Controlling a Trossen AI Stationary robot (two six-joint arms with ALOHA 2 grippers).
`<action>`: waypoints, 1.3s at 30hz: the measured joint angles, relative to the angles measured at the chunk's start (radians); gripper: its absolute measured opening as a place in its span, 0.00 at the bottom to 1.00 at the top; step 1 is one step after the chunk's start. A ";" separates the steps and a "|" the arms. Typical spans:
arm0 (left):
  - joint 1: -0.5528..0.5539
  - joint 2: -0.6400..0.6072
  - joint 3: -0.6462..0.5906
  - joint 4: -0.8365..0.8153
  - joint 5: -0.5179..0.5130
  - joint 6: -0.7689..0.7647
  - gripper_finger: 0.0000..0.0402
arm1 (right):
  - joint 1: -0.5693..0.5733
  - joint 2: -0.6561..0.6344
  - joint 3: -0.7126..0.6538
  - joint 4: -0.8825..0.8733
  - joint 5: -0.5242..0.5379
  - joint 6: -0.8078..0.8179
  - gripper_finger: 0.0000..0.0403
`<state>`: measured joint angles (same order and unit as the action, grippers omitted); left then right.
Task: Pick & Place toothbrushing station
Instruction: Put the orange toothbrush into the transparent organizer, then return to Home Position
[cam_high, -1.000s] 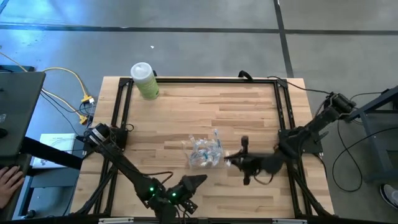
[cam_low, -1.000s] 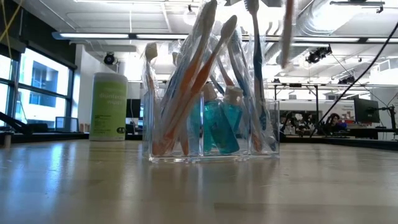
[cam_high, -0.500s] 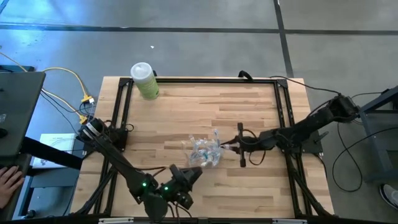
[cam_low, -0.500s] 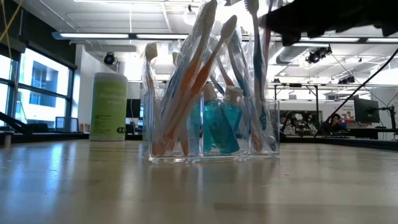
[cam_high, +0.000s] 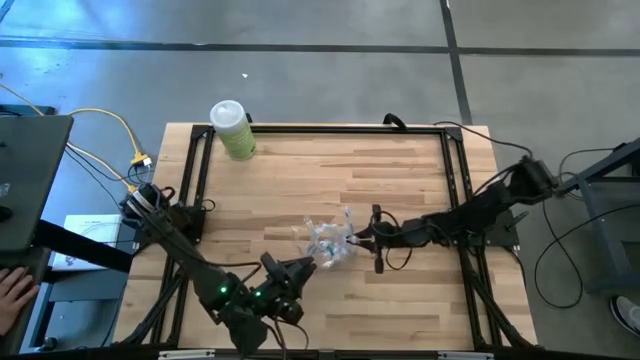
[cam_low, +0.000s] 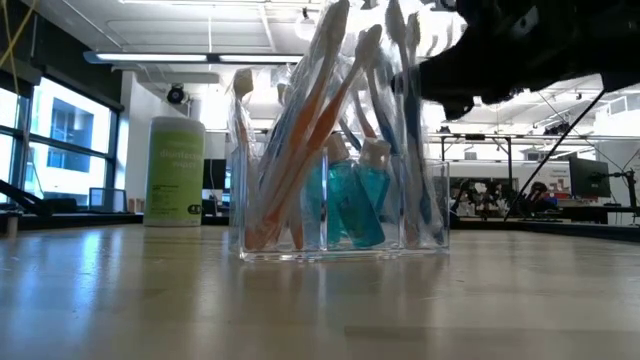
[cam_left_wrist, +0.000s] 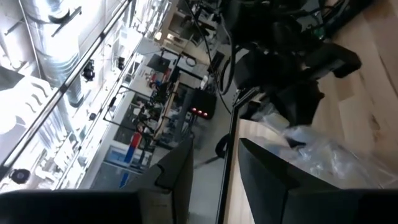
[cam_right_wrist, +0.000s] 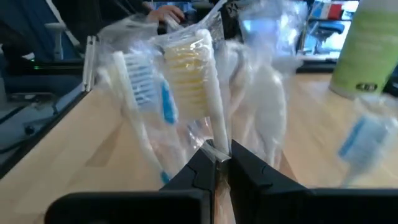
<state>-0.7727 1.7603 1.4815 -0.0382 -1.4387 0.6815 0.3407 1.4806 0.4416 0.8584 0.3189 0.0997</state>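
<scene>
The see-through holder (cam_low: 340, 225) stands on the table's middle (cam_high: 328, 243), filled with several wrapped toothbrushes with orange and blue parts and small teal bottles (cam_low: 352, 200). My right gripper (cam_high: 362, 238) reaches in level from the table's right, right beside the holder, shut on a wrapped toothbrush (cam_right_wrist: 189, 62) with pale yellow bristles. The gripper shows as a dark mass (cam_low: 480, 60) in the low view. My left gripper (cam_high: 300, 268) hovers open near the holder's near side, with nothing between its fingers (cam_left_wrist: 180, 168). My right gripper pinches the wrapped toothbrush's handle (cam_right_wrist: 217, 146) between its two fingertips, below the bristle head. The fingers come level from the table's right and lie across the handle. The brush stands upright, head up, against the other brushes; where its lower end is, I cannot tell.
A light-green bottle with a white cap (cam_high: 232, 130) stands at the table's far left corner. A black frame (cam_high: 330, 127) runs around the table's edges. Bare wood lies to the far side of the holder. A person's hand (cam_high: 15, 292) shows off the table's left.
My right gripper has come down and toward the table's left, carrying the toothbrush up to the holder, where it now stands among the other brushes; the wrist has rolled. My left gripper has risen and moved a little toward the holder, rolling as it went.
</scene>
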 joint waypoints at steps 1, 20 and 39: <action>0.001 0.000 0.000 -0.009 0.000 -0.012 0.30 | 0.000 0.008 0.000 -0.001 0.006 0.011 0.04; 0.038 0.000 0.000 -0.076 -0.009 -0.128 0.30 | 0.026 -0.052 0.000 -0.105 0.128 0.106 0.46; 0.249 -0.317 -0.001 -0.675 0.692 -0.495 0.19 | 0.104 -0.596 0.000 -0.679 0.095 0.207 0.24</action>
<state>-0.5233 1.4434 1.4807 -0.7133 -0.7464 0.1869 0.4450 0.8845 0.4419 0.1798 0.4134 0.3063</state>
